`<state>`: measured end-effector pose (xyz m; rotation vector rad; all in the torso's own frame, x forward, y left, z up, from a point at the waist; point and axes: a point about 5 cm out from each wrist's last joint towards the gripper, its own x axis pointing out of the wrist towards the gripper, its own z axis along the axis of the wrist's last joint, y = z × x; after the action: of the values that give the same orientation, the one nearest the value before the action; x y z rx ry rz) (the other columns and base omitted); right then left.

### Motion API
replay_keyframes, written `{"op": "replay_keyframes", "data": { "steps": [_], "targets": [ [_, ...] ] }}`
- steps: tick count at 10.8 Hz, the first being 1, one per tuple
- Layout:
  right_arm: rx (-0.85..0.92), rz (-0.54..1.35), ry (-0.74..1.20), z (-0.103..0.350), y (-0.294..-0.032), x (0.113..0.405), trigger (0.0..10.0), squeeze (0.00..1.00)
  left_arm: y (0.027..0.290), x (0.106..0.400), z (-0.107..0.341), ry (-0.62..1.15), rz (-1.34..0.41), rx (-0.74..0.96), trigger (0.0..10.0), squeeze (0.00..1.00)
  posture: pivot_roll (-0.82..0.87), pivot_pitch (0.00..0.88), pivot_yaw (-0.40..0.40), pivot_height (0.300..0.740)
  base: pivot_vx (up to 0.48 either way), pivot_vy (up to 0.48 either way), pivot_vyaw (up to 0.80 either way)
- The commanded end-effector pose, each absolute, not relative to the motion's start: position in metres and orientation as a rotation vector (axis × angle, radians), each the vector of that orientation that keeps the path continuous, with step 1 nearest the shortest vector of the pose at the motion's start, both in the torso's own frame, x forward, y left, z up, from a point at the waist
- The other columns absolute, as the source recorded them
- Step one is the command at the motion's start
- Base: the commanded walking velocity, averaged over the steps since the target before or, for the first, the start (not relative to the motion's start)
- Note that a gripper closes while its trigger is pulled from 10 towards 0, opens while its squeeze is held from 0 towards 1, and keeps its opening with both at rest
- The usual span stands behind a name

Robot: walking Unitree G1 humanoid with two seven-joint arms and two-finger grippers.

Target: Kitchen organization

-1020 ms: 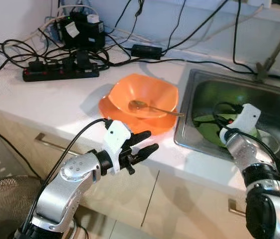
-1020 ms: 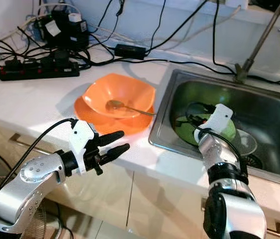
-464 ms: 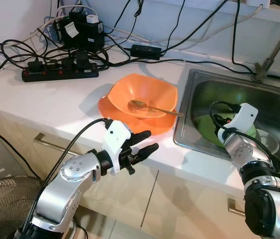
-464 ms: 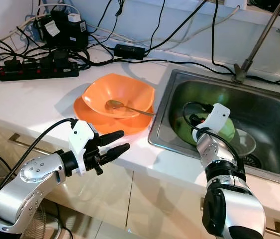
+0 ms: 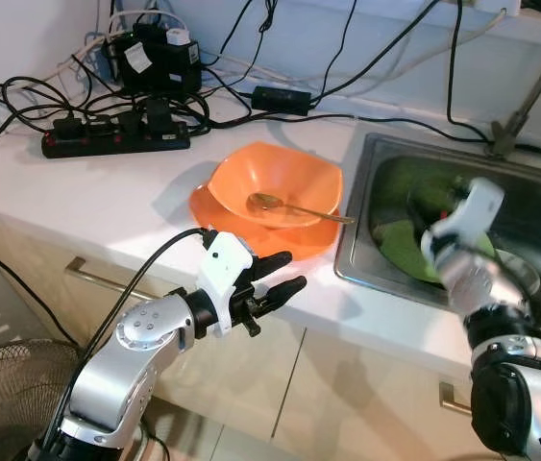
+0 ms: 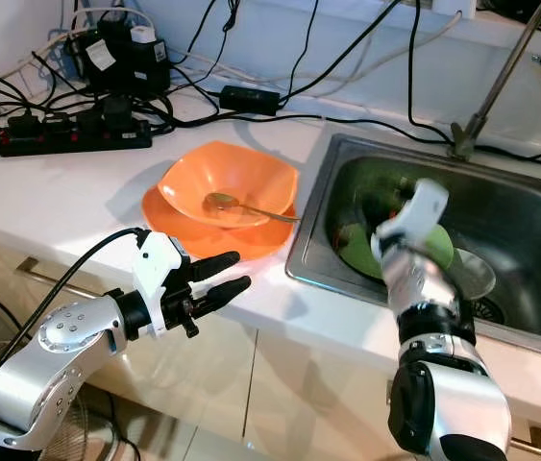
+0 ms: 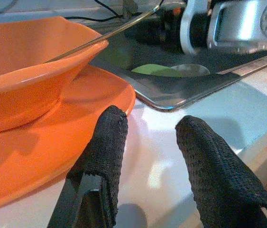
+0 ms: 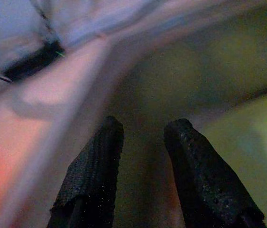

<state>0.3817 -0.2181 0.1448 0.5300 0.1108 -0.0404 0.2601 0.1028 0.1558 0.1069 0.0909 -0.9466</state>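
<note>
Right now the right gripper (image 8: 142,142) hangs inside the steel sink (image 5: 366,154), its two fingers parted with nothing between them, above the green plate (image 6: 356,252) on the sink floor. That arm is smeared with motion blur in both eye views, so its exact height over the plate is hard to judge. At the plate's 3 o'clock sits a clear glass dish (image 6: 477,274), touching or overlapping its rim. A fast reach here could strike the sink wall or knock the glass dish, and a thin plate lying flat on wet steel may slide from the fingertips rather than lift.

On the counter, at the sink's 9 o'clock, an orange bowl (image 5: 280,187) rests on an orange plate (image 5: 214,209), with a spoon (image 5: 294,206) lying in the bowl, handle pointing toward the sink. The left gripper (image 5: 284,272) hovers at the counter edge at the plate's 6 o'clock, fingers apart and empty. A push forward could shove the stack toward the power strip (image 5: 116,139) and its cables.
</note>
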Motion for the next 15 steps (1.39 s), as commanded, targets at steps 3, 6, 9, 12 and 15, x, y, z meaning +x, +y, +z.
{"op": "replay_keyframes", "data": {
  "steps": [3, 6, 9, 12, 15],
  "targets": [
    [0.684, 0.154, 0.048, 0.158, -0.206, 0.371, 10.0, 0.0, 0.102, 0.259, 0.154, 0.096, -0.96, 0.118, 10.0, 0.0, 0.2, 0.0, -0.064, 0.74, 0.0, 0.0, 0.0],
    [0.815, 0.288, 0.071, 0.15, -0.206, 0.342, 10.0, 0.0, 0.102, 0.259, 0.154, 0.1, -0.969, 0.118, 10.0, 0.0, 0.19, 0.007, -0.055, 0.74, 0.0, 0.0, 0.0],
    [0.901, 0.353, 0.059, 0.151, -0.205, 0.324, 10.0, 0.0, 0.102, 0.259, 0.153, 0.107, -0.974, 0.115, 10.0, 0.0, 0.18, 0.018, -0.051, 0.74, 0.0, 0.0, 0.0],
    [0.916, 0.479, 0.101, 0.151, -0.189, 0.305, 10.0, 0.0, 0.102, 0.259, 0.153, 0.11, -0.971, 0.116, 10.0, 0.0, 0.18, 0.024, -0.051, 0.74, 0.0, 0.0, 0.0],
    [0.95, 0.634, 0.086, 0.165, -0.169, 0.287, 10.0, 0.0, 0.101, 0.259, 0.153, 0.109, -0.975, 0.114, 10.0, 0.0, 0.18, 0.028, -0.051, 0.74, 0.0, 0.0, 0.0]
  ]
}}
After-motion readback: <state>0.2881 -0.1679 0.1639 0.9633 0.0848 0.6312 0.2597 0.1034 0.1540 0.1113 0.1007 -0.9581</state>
